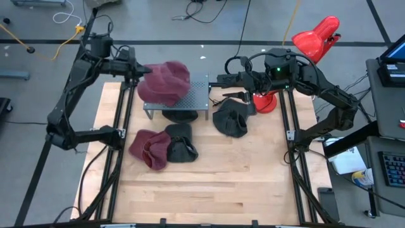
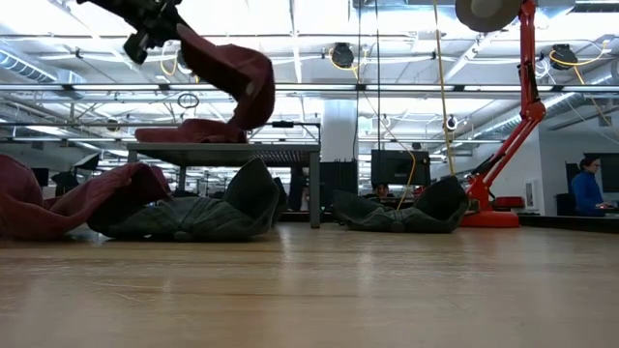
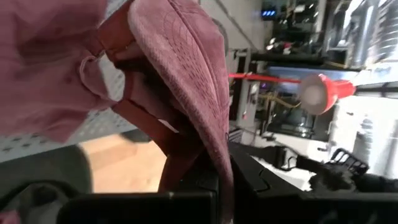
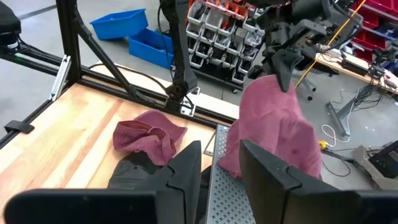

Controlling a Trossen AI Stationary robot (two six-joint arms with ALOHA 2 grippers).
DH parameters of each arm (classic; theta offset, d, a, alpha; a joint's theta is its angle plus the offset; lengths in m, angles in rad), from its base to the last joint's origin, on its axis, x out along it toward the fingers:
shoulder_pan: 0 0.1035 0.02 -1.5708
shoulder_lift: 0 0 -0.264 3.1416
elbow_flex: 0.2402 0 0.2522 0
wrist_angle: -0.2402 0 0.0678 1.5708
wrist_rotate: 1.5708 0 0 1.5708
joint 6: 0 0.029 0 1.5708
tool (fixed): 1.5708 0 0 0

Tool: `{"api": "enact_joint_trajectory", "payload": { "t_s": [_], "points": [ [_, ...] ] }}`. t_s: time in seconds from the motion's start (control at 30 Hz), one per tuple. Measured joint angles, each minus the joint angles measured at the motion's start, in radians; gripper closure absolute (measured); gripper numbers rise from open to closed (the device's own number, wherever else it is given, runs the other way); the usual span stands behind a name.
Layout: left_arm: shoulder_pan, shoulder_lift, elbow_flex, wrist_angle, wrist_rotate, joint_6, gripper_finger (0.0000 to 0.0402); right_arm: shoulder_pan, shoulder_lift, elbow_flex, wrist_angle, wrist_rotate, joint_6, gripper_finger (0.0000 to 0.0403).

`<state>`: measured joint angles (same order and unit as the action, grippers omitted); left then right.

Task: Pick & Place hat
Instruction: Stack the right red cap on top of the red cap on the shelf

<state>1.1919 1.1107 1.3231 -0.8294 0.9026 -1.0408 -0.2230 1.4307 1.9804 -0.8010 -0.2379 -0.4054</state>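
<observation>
— Five hats on the table, by my count in the high view. Which one have you got?

— My left gripper (image 1: 140,71), upper left of centre, is pinched tight on the edge of the maroon hat (image 1: 166,82). It hangs from my fingers and its lower part drapes onto the rack (image 1: 193,101). In the low view it sags in an arc from the grip, upper left, down to the rack top.

— How does it handle?

— Soft and light, I judge. It folds under its own weight, but the brim keeps its curve. A pinch on the edge seems the place to hold; the loose body would bunch or slip.

— And the rest?

— A second maroon hat (image 1: 149,149) lies lower left of centre, touching a dark hat (image 1: 181,144). Another dark hat (image 1: 231,118) lies right of the rack, and one more under it.

— Your right arm?

— My right gripper (image 1: 229,80) waits right of the rack, fingers a little apart, holding nothing.

— Risk?

— Fabric could catch on the rack's perforated top, I think.
</observation>
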Motion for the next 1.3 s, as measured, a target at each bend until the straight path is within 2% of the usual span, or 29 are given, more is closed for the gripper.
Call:
{"api": "enact_joint_trajectory", "payload": {
  "t_s": [0.33, 0.57, 0.8, 1.0, 1.17, 1.3],
  "points": [
    [0.119, 0.006, 0.007, -0.058, 0.005, 0.138, 0.0394, 0.000, 0.000, 0.000, 0.010, 0.000, 0.006, 0.0298],
    [0.122, 0.006, 0.007, -0.133, -0.085, 0.218, 0.0394, 0.000, 0.000, 0.000, 0.010, 0.000, 0.007, 0.0298],
    [0.122, 0.008, 0.007, -0.289, -0.276, 0.310, 0.0394, 0.000, 0.000, 0.000, 0.011, 0.000, 0.008, 0.0298],
    [0.079, 0.018, 0.007, -0.292, -0.329, 0.318, 0.0394, 0.000, 0.007, 0.000, 0.013, -0.002, 0.008, 0.0298],
    [0.026, 0.055, 0.007, -0.288, -0.333, 0.305, 0.0372, 0.000, 0.008, 0.000, 0.013, -0.002, 0.008, 0.0298],
    [-0.026, 0.091, 0.006, -0.282, -0.370, 0.304, 0.0387, 0.000, 0.008, 0.000, 0.019, -0.002, 0.008, 0.0298]
  ]
}}
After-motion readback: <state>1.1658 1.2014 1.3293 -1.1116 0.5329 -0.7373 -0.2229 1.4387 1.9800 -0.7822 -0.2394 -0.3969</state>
